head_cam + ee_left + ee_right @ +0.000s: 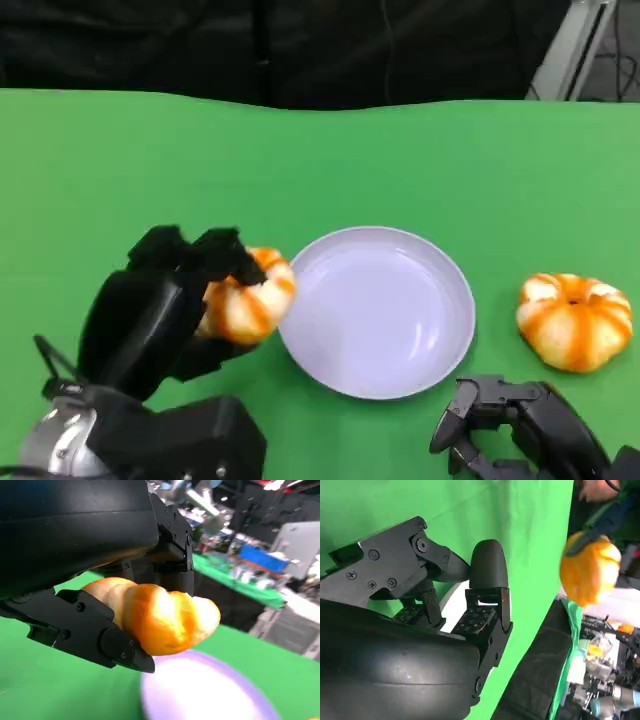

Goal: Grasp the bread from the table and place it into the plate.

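Left hand [170, 300] gripped bread [250, 297] beside bare white plate [440, 350], right hand [510, 420] held nothing, fingers closed, second bread [574, 320] lay right of plate

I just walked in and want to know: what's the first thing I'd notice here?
The left hand holding an orange-striped bread just beside the white plate on the green table. A second bread lies on the table at the plate's other side, near the right hand.

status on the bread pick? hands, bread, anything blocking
Left hand grips bread, beside the plate rim. Right hand holds nothing, low by the plate. Second bread on the table, right of the plate. Plate bare, nothing blocking.
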Controlling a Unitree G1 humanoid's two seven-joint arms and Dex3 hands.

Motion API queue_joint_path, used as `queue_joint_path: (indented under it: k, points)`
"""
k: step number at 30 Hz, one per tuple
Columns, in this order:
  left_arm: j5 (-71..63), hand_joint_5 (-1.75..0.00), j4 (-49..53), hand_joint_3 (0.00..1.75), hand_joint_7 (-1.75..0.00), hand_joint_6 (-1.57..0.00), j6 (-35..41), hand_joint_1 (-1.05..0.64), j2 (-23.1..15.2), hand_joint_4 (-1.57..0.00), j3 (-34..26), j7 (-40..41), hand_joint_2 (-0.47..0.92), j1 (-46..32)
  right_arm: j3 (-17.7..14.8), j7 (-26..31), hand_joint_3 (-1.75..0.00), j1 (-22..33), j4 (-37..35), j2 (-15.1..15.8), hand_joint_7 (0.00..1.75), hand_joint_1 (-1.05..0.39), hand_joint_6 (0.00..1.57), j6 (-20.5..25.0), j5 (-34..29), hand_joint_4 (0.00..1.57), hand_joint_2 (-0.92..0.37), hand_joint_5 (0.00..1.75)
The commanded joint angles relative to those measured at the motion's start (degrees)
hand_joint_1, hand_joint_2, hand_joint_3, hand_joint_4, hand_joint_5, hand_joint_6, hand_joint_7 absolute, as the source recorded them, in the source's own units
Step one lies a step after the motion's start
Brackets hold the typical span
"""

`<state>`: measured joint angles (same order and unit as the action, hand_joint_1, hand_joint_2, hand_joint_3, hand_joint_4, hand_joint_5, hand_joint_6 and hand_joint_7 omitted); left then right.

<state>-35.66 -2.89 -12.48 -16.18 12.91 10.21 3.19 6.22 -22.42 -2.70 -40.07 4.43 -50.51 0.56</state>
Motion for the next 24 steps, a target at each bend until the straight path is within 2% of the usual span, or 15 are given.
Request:
queue_joint_path:
  k: [1,11,17,24]
  points:
    - [0.27,-1.75,3.34,0.00,-1.75,-0.44,-1.43,-0.05,0.72,-0.50,1.46,-0.73,0.85,3.64,0.22,1.18,-0.94,-0.03,-0.54,-0.41,1.13,-0.14,0.86,-0.77,-0.91,0.83,-0.62,1.44]
    - [0.28,-1.75,12.70,0.00,-1.71,-0.46,-2.70,-0.07,3.31,-0.50,4.98,-2.57,0.83,11.16,0.78,1.33,-0.99,0.65,0.52,-0.74,1.13,-0.14,0.87,-0.60,-0.65,0.83,-0.60,1.42]
    - [0.68,-1.75,17.35,0.00,-1.53,-0.54,-3.35,-0.05,5.62,-0.46,7.59,-3.49,0.83,14.83,0.91,2.46,-0.99,0.99,1.25,-0.53,1.12,-0.13,0.87,-0.81,-2.07,0.84,-0.60,1.38]
    - [0.76,-1.75,23.41,0.00,-1.51,-0.55,-5.74,-0.03,7.20,-0.45,10.04,-4.45,0.83,18.94,1.25,3.50,-0.99,1.21,1.95,-0.31,1.09,-0.15,0.89,0.21,-2.91,0.85,-0.61,1.37]
